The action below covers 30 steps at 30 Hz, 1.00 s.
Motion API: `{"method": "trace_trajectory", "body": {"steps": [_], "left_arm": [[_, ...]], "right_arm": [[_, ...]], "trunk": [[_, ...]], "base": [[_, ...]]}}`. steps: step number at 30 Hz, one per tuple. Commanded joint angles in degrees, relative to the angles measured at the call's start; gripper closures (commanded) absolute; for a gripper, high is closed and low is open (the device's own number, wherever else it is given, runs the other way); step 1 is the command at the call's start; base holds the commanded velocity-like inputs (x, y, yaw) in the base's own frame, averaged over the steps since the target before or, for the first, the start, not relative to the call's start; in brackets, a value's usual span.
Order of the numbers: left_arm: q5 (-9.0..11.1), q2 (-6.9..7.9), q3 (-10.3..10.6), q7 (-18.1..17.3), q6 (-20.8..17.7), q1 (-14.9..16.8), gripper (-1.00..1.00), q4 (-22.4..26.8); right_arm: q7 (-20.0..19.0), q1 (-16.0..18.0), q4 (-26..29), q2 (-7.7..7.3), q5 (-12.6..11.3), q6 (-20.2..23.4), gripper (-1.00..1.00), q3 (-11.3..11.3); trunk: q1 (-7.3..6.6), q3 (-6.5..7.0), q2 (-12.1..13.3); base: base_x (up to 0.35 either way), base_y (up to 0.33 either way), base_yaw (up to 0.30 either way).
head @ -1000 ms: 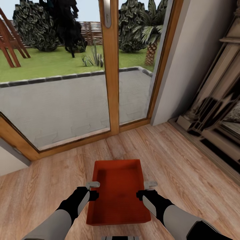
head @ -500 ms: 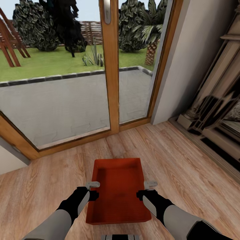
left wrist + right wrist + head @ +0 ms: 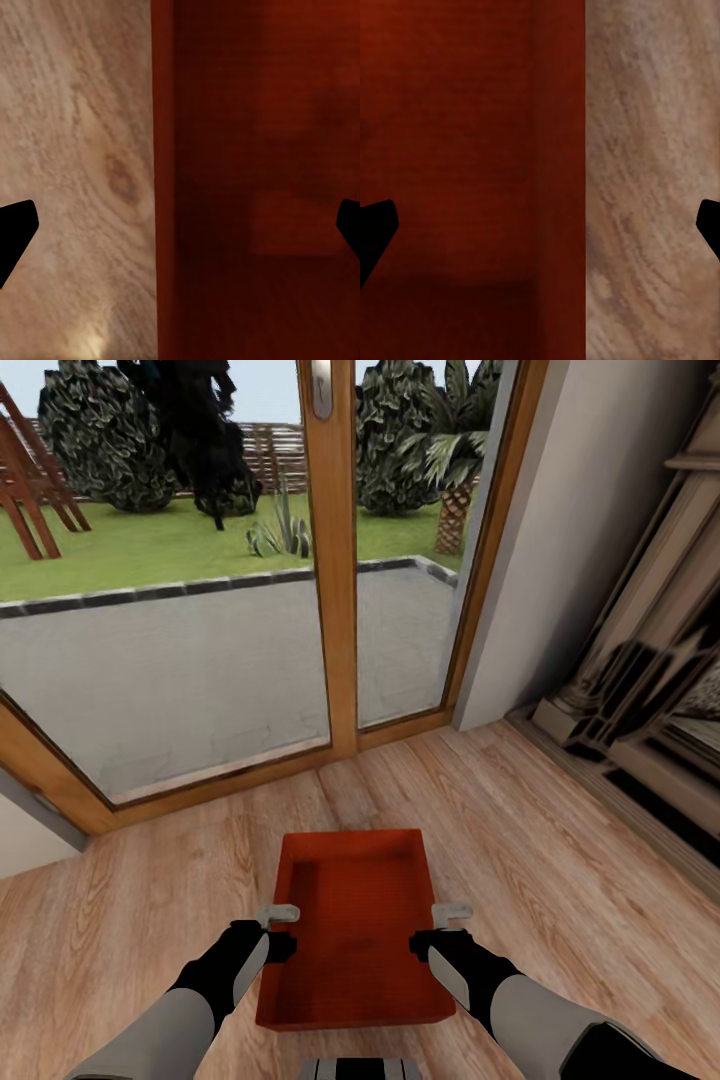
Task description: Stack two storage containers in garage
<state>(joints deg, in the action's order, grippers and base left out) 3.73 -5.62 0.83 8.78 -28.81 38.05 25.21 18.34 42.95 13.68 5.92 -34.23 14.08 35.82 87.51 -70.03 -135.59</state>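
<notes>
One storage container (image 3: 355, 920), an orange-red open-top bin, lies on the light wood plank flooring of the living room, right in front of me. My left gripper (image 3: 278, 930) hovers over its left long wall and my right gripper (image 3: 441, 928) over its right long wall. In the left wrist view the left gripper (image 3: 180, 232) is open, its dark fingertips (image 3: 15, 232) wide apart on either side of the bin wall (image 3: 166, 180). The right gripper (image 3: 540, 232) is open in the same way across the other wall (image 3: 562, 150). Nothing is gripped.
A wood-framed glass door (image 3: 335, 560) stands straight ahead, with a paved patio and a garden behind it. A grey wall (image 3: 580, 540) and a fireplace surround (image 3: 650, 710) close off the right side. Wood flooring (image 3: 560, 880) spreads to both sides of the bin.
The whole picture has shifted up a little, so the camera has moved. Both grippers hold the same spots over the bin's side walls, still open.
</notes>
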Motion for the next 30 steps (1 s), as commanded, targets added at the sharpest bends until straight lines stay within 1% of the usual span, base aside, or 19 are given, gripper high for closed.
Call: {"method": "trace_trajectory", "body": {"steps": [1, 9, 15, 22, 30], "left_arm": [[0.4, 0.00, 0.1, 0.4, -0.3, 0.0, -1.00, 0.1], [0.4, 0.00, 0.0, 0.4, -0.3, 0.0, -1.00, 0.1], [0.4, 0.00, 0.0, 0.4, -0.3, 0.0, -1.00, 0.1], [0.4, 0.08, -0.1, 0.3, -0.3, 0.0, -1.00, 0.1], [0.4, 0.08, -0.1, 0.3, -0.3, 0.0, -1.00, 0.1]], "right_arm": [[0.4, 0.0, 0.1, -0.03, -0.4, 0.3, -1.00, 0.5], [0.4, 0.0, 0.1, -0.03, -0.4, 0.3, -1.00, 0.5], [0.4, 0.0, 0.1, -0.06, -0.4, 0.3, -1.00, 0.5], [0.4, 0.0, 0.1, -0.12, -0.4, 0.3, -1.00, 0.6], [0.4, 0.0, 0.1, -0.12, -0.4, 0.2, -1.00, 0.6]], "trunk": [[0.21, -0.23, -0.4], [1.97, -1.66, -3.6], [1.97, -1.66, -3.6], [3.51, -2.92, -6.4], [3.51, -2.92, -6.4]], "base": [[0.000, 0.000, 0.000], [0.000, 0.000, 0.000], [0.000, 0.000, 0.000], [0.000, 0.000, 0.000], [0.000, 0.000, 0.000]]}}
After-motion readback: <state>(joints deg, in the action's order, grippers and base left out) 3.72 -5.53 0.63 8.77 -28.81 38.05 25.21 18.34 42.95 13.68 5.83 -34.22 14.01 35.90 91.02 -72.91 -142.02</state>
